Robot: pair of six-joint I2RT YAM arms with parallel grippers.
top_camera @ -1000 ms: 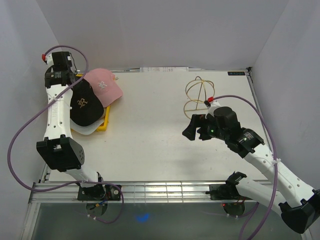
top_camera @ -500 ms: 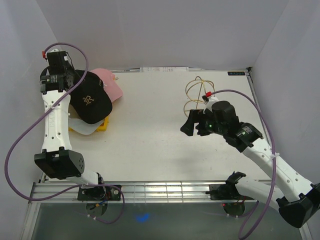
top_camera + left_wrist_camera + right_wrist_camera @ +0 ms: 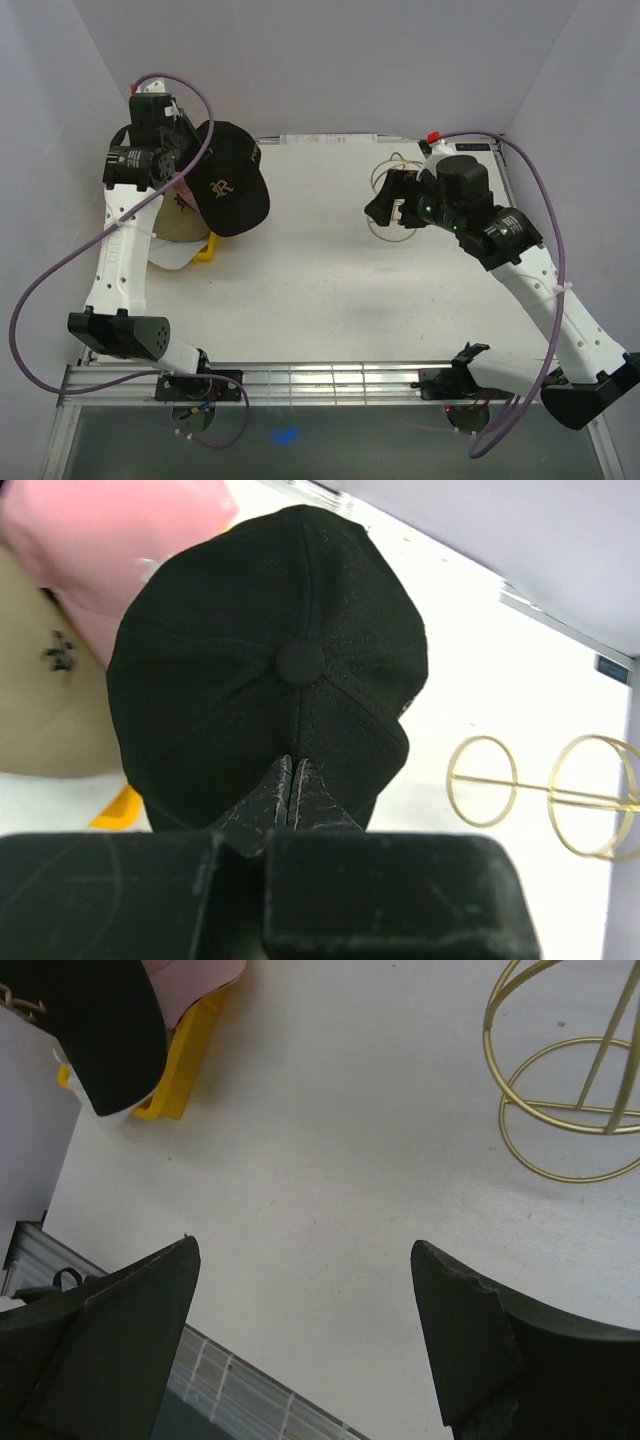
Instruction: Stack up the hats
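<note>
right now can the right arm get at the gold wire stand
Probably yes. The right gripper is open and hovers close beside the gold wire stand, with only bare table showing between them. The black cap, held by the left gripper, is far off across the table.

The left arm [image 3: 120, 250] and right arm [image 3: 535, 285] are white tubular links joined by boxy black housings. A looping purple cable [image 3: 480, 133] trails each, red-tipped at the right wrist's twelve o'clock. The right gripper [image 3: 305, 1260] has wedge fingers [image 3: 460, 1340] of scuffed matte black.
</note>
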